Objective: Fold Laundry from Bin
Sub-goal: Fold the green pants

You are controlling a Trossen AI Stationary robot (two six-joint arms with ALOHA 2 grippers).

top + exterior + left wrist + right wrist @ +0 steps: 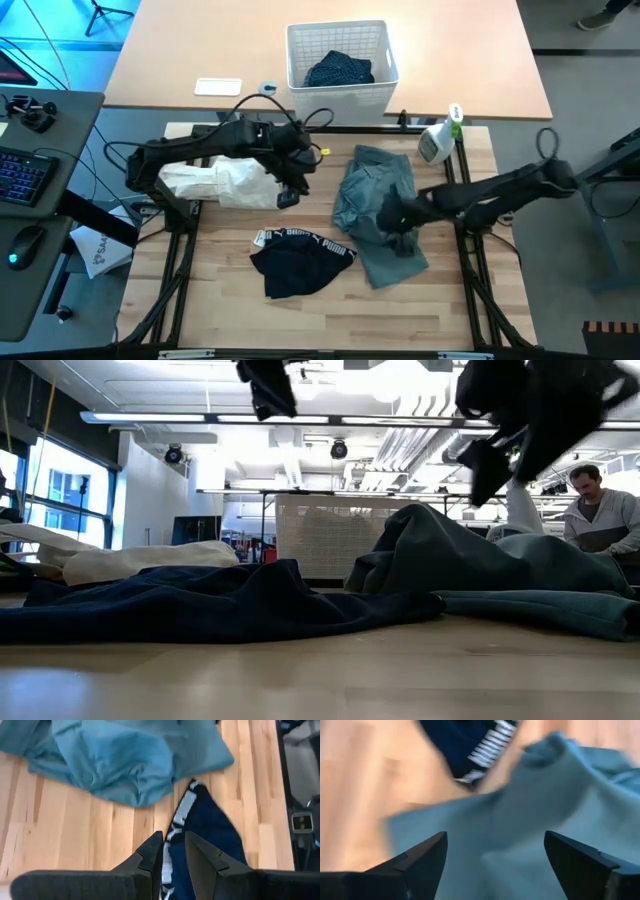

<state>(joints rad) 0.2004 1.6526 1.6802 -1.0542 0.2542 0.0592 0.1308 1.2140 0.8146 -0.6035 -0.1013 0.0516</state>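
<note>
The white lattice bin [352, 92] stands beyond the far edge with navy dotted trousers [339, 70] inside. On the table lie a white cloth [225, 182] at the left, a crumpled grey-green top [372, 195] at the right, and a black piece with white Puma lettering [300, 262] near the front. My left gripper [288, 192] [173, 845] hangs in the air between the white cloth and the top, its fingers a narrow gap apart with nothing between them. My right gripper [400, 232] [495, 855] hovers wide open just above the grey-green top [545, 820].
A spray bottle [440, 138] stands at the table's far right corner. A white card [218, 86] lies on the far tabletop left of the bin. In the low view a person [600, 510] sits behind the table at the right. Bare wood shows along the near edge.
</note>
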